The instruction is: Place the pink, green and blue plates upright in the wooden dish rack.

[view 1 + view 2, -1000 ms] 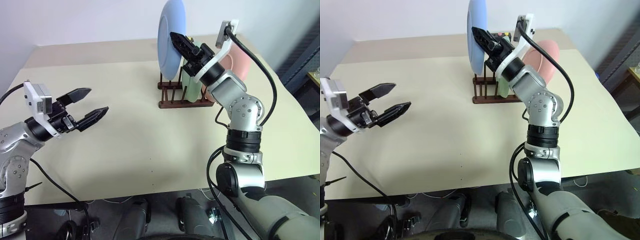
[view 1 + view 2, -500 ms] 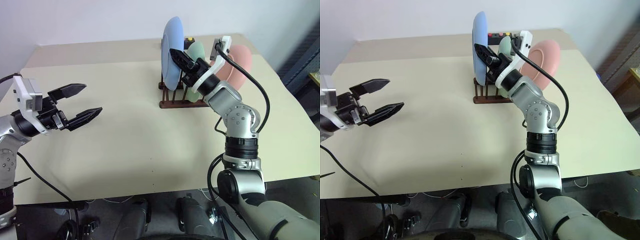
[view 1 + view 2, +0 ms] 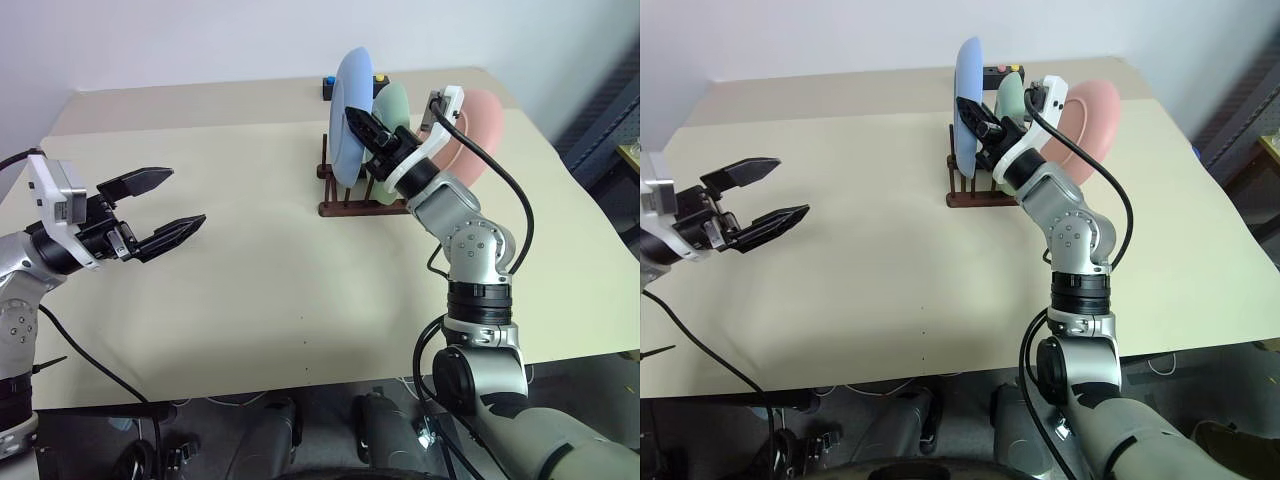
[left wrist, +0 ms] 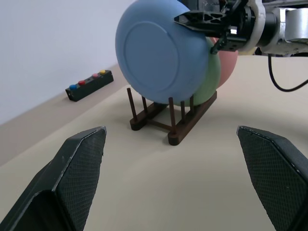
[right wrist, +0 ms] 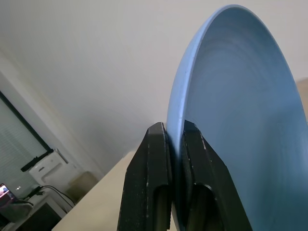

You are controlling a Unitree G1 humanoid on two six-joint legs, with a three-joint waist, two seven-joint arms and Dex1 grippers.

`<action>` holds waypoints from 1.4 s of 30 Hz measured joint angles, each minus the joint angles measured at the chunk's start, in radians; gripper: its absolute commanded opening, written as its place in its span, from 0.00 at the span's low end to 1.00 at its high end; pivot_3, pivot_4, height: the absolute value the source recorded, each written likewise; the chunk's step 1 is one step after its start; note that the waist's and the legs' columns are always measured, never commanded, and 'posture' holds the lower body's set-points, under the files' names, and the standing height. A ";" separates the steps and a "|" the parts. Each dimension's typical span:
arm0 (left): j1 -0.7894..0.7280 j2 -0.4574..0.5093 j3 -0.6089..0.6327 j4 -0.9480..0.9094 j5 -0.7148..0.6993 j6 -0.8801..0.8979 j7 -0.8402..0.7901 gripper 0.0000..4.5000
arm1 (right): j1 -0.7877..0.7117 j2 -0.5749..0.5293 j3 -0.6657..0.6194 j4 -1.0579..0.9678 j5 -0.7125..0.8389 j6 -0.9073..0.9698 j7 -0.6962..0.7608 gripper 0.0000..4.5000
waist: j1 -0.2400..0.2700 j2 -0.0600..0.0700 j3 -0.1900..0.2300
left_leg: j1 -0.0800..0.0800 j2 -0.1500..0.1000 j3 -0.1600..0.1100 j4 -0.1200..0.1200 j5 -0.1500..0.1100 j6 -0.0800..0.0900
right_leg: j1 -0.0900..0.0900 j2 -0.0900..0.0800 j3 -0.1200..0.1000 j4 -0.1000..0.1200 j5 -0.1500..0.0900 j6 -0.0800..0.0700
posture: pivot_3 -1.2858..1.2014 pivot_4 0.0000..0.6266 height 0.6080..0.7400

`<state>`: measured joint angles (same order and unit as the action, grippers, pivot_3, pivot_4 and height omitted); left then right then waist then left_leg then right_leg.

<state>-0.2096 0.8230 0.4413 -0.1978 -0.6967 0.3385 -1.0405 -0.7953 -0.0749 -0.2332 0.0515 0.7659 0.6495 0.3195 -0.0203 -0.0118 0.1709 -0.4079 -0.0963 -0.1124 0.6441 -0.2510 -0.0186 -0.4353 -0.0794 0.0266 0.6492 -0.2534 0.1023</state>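
Two black gripper fingers (image 5: pixel 156 178) of the right gripper (image 5: pixel 174 144) pinch the rim of a light blue plate (image 5: pixel 240 120), one finger on each face. The plate stands on edge, its hollow side showing. Behind it are a pale wall and a beige tabletop (image 5: pixel 101 192).

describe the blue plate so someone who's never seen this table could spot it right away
Find the dark wooden dish rack near the far edge of the beige table. Three round plates stand on edge there. The blue plate is the one at the rack's left end, beside the green plate, with the right gripper shut on its rim.
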 measured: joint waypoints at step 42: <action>-0.041 -0.052 -0.081 -0.010 0.013 0.005 0.046 1.00 | -0.125 -0.217 -0.123 -0.008 -0.016 -0.213 0.115 0.34 | 0.007 0.000 0.000 | 0.000 0.000 0.000 0.001 -0.003 0.005 | 0.001 0.000 0.000 -0.001 0.000 0.000 | 0.52 0.24 1.00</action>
<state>-0.2508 0.7712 0.3601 -0.2074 -0.6835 0.3437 -0.9941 -0.9202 -0.2924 -0.3562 0.0431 0.7497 0.4369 0.4347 -0.0138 -0.0120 0.1708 -0.4079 -0.0965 -0.1125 0.6452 -0.2539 -0.0136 -0.4341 -0.0796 0.0261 0.6486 -0.2534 0.1023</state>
